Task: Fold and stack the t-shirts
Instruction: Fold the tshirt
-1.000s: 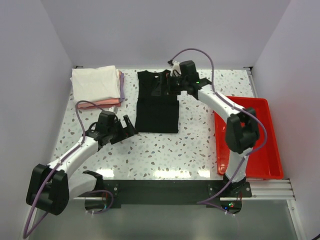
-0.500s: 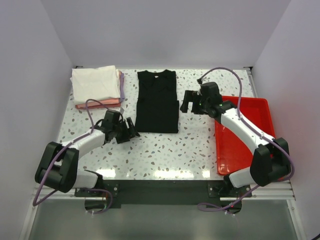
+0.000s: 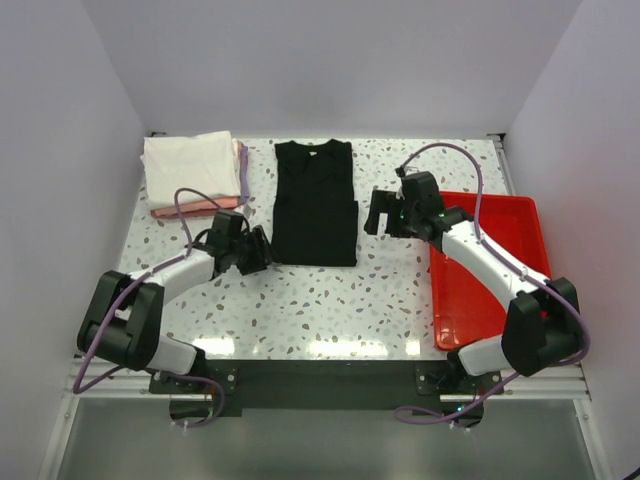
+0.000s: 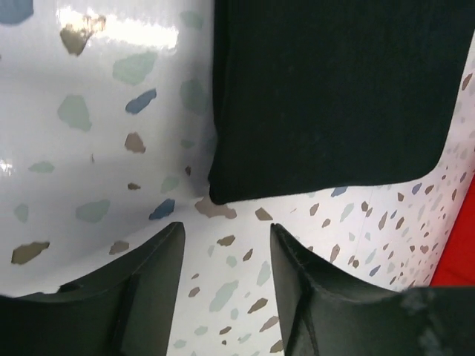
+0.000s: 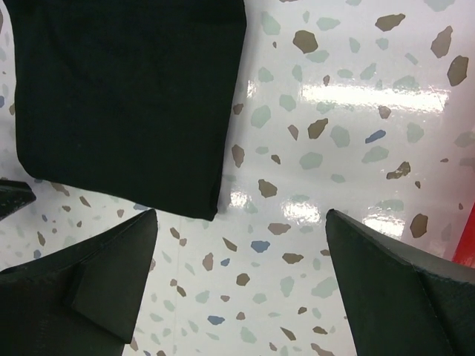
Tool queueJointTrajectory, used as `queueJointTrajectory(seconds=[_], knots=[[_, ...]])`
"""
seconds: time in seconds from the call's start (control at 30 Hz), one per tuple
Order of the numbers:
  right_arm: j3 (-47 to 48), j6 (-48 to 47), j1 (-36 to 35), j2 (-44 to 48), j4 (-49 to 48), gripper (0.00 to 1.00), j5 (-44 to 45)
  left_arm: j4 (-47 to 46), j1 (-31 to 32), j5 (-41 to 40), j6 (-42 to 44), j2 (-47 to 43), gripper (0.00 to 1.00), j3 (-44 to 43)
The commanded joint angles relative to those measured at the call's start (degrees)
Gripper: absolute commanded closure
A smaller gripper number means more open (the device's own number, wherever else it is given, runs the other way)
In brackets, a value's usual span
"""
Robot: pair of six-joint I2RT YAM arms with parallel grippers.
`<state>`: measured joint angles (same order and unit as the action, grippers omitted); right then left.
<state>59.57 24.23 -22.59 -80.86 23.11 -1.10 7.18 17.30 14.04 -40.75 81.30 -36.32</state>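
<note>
Observed left tool (image 4: 226,285) with fingers spread above speckled desk (image 4: 111,133), bare surface between them. Noted folded black t-shirt (image 4: 326,96) lying flat, near corner just beyond fingertips, touching neither. Recorded sliver of red tray (image 4: 459,259) at right edge.

Overhead rear view, wrist views close, downward — sharing black t-shirt (image 3: 315,205)

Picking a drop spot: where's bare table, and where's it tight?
Free: the strip of table between the black shirt and the near edge; the gap between shirt and tray, though the right gripper hovers there. Tight: back-left by the stack, and the shirt's near-left corner, where the left gripper sits.
</note>
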Motion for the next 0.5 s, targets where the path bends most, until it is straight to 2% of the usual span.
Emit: queueJointTrajectory(seconds=[0.0, 0.27, 0.47], knots=[[-0.4, -0.3, 0.1, 0.9, -1.2, 0.01, -2.4, -4.1, -0.3, -0.3, 1.6, 2.0, 0.47, -4.0], [-1.4, -2.4, 0.0, -1.8, 0.4, 0.01, -7.2, -3.8, -0.4, -1.5, 2.3, 7.2, 0.74, -6.0], [-4.0, -1.4, -1.1, -3.3, -0.5, 0.03, -10.6, -4.3, -0.4, -1.7, 2.3, 6.9, 1.0, -2.8]])
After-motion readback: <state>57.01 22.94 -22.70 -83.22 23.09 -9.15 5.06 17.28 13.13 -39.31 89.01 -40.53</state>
